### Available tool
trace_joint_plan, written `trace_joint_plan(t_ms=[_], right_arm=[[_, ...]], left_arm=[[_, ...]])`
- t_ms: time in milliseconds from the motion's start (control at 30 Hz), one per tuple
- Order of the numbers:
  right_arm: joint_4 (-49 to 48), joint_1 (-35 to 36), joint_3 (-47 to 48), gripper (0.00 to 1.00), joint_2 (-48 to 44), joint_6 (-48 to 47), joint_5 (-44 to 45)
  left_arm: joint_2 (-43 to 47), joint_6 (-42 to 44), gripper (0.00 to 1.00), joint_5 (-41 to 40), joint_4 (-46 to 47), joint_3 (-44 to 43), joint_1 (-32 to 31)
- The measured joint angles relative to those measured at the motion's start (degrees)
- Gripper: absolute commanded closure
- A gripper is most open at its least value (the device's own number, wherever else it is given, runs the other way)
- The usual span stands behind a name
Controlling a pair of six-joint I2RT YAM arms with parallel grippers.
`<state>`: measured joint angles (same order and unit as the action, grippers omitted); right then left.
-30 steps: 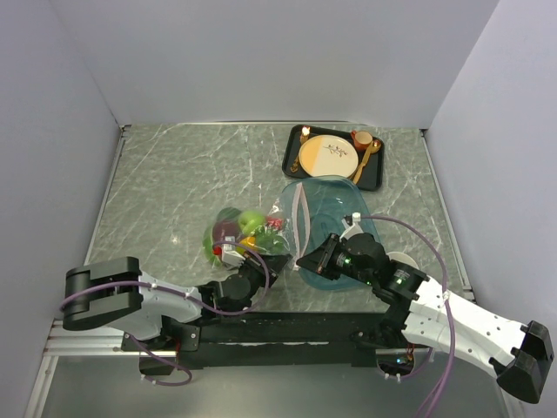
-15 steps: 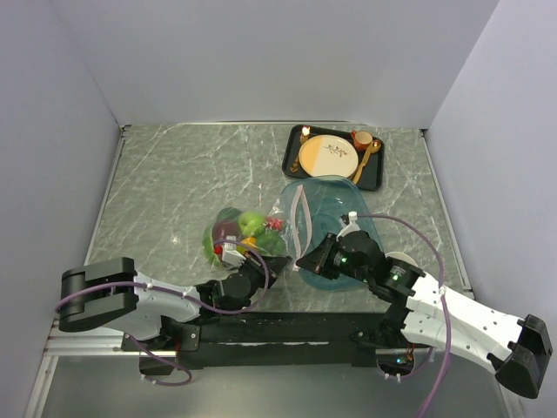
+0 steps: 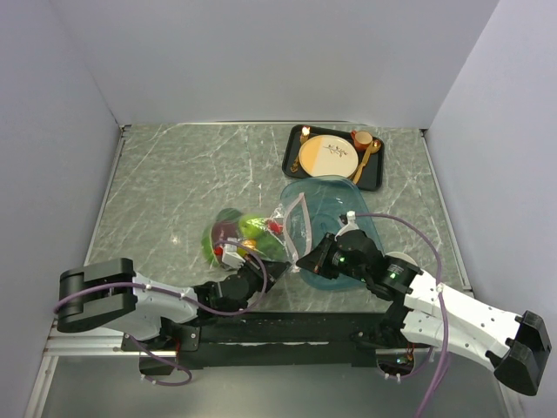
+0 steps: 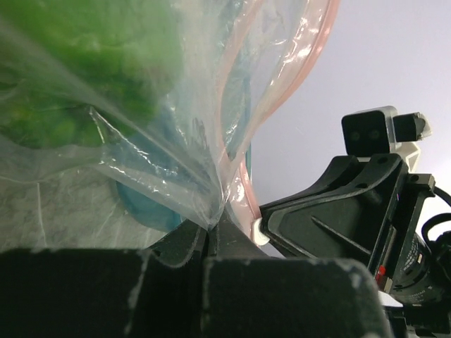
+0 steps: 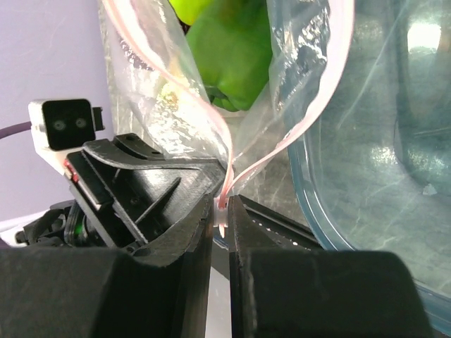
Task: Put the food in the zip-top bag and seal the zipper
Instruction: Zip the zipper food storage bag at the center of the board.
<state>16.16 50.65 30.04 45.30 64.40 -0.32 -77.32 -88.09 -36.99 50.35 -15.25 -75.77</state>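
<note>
With the food (image 3: 244,228) bagged at centre, your left gripper (image 4: 211,229) pinching the zip-top bag (image 3: 268,242) and right gripper (image 5: 224,211) clamped on the 6 o'clock end of the zipper (image 5: 229,177), slide it firmly toward 12.

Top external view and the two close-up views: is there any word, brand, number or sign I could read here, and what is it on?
On the tan round plate in the black tray: small dark grey marks in the middle, too small to read.
On the clear plastic bag: no print visible.
Elsewhere in the three views: no readable text.
</note>
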Motion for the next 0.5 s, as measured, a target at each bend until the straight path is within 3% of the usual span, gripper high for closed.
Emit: trace_joint_plan(t_ms=[400,500], right_arm=[[0.1,0.0,0.2,1.00,0.2,-0.5,0.2],[0.0,0.0,0.2,1.00,0.2,-0.3,-0.5]], left_arm=[[-0.1,-0.1,0.98,1.4,0.7,0.5,0.0],[-0.1,0.1,0.72,1.6,1.6,1.0,0.0]])
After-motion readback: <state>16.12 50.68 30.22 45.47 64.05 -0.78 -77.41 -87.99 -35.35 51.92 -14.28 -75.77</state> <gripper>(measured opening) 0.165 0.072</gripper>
